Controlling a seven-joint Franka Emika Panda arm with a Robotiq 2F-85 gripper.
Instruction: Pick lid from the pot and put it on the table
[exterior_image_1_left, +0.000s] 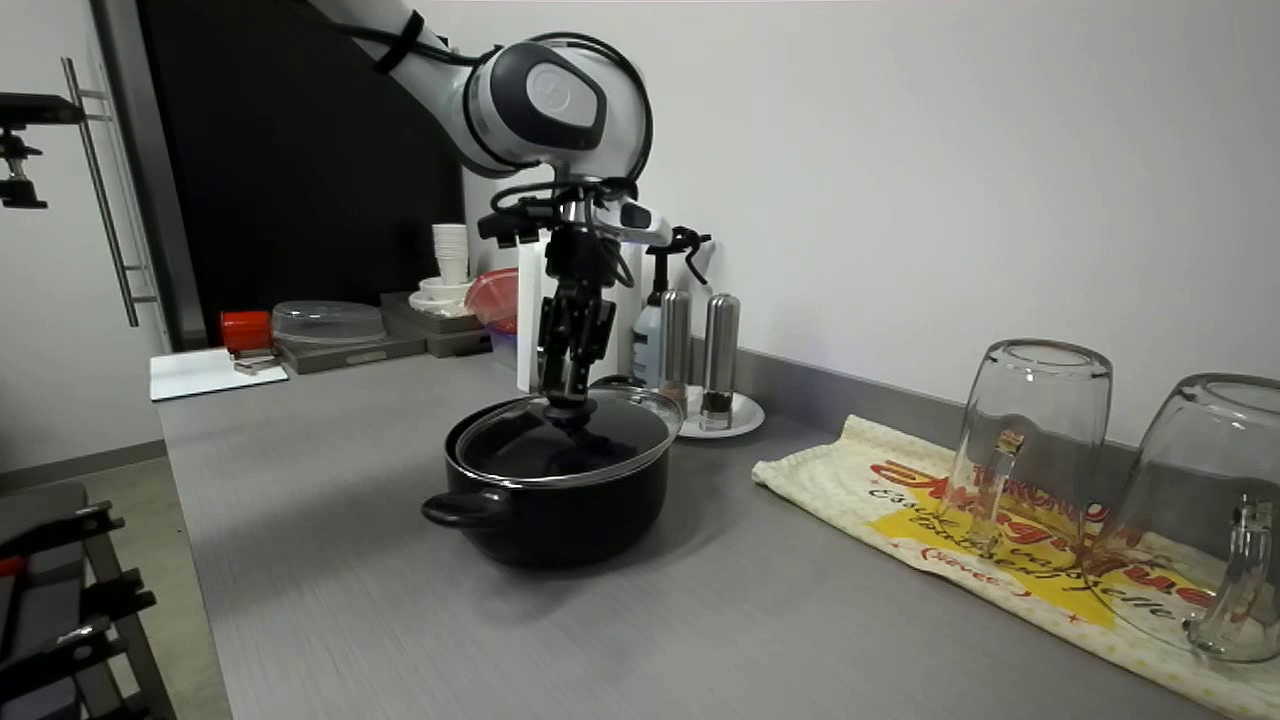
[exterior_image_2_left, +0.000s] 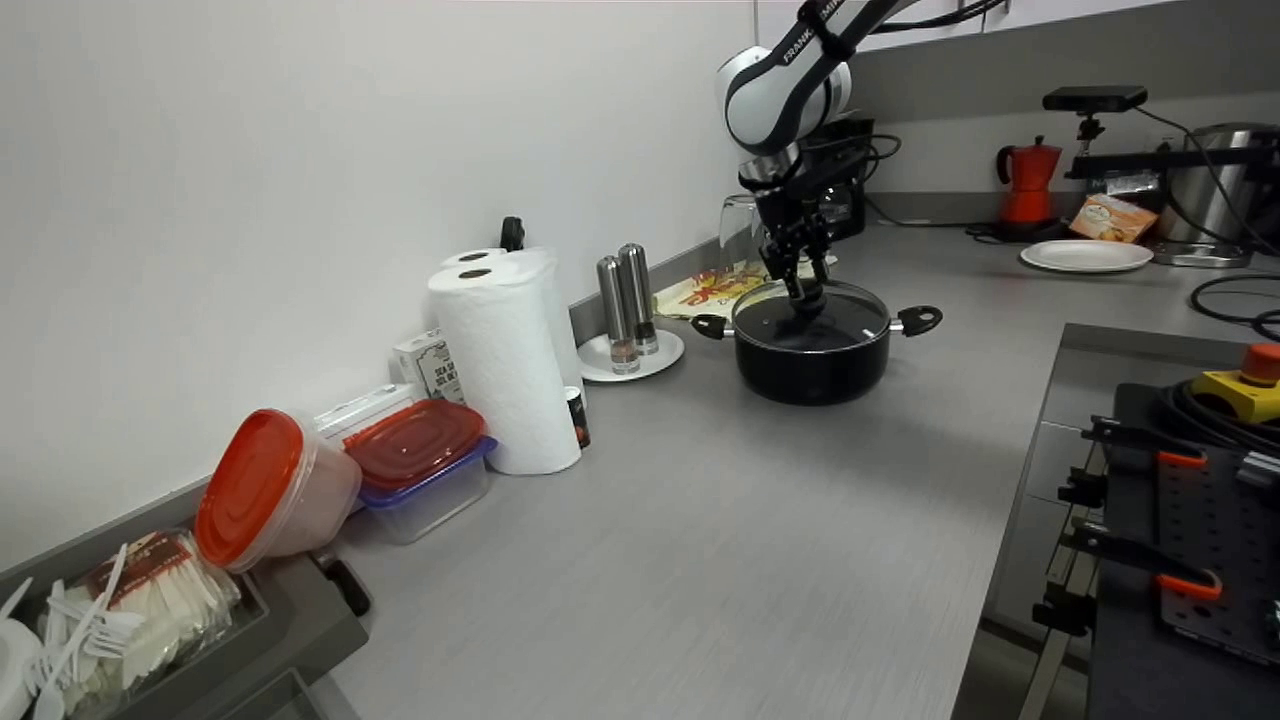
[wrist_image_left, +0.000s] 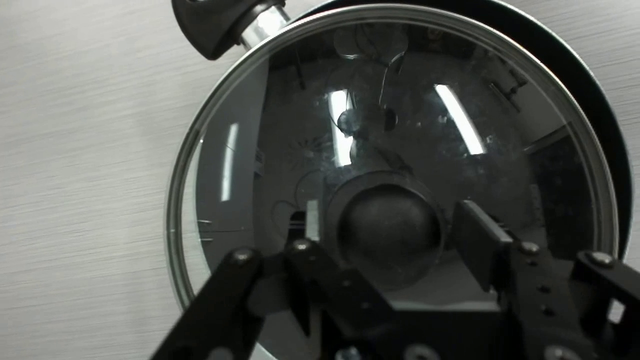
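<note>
— Glass lid (wrist_image_left: 395, 150) first: where do your views put it?

— On top of the black cooking pot (exterior_image_1_left: 560, 530), off centre. Your wrist view shows a dark crescent of the pot's inside along the upper right of the frame, past the lid's edge.

— And your gripper (wrist_image_left: 392, 222)?

— Spread. You have its fingers (wrist_image_left: 480, 240) on either side of the lid's black knob (wrist_image_left: 389, 237), just below and right of the wrist frame's centre, a gap showing beside each. Whether they reach down level with the knob, you can't tell from these angles.

— Do you see the pot's handles (wrist_image_left: 215, 27)?

— One juts into the upper left of your wrist frame. In an exterior view you get both, one on each side of the pot.

— What do you have under the pot?

— Grey countertop (exterior_image_2_left: 760, 560), running to the bottom edge in both exterior views.

— And around it?

— In an exterior view, right of the pot and just behind, you'll find two steel grinders (exterior_image_1_left: 720, 345) on a white plate (exterior_image_1_left: 745, 418). Toward the right edge of that frame, two clear glass mugs (exterior_image_1_left: 1040, 430) stand on a printed cloth (exterior_image_1_left: 870, 490). In an exterior view, paper-towel rolls (exterior_image_2_left: 500, 370) stand left of centre, food containers (exterior_image_2_left: 320, 505) sit at lower left, and a red moka pot (exterior_image_2_left: 1028, 180) stands at upper right.
</note>
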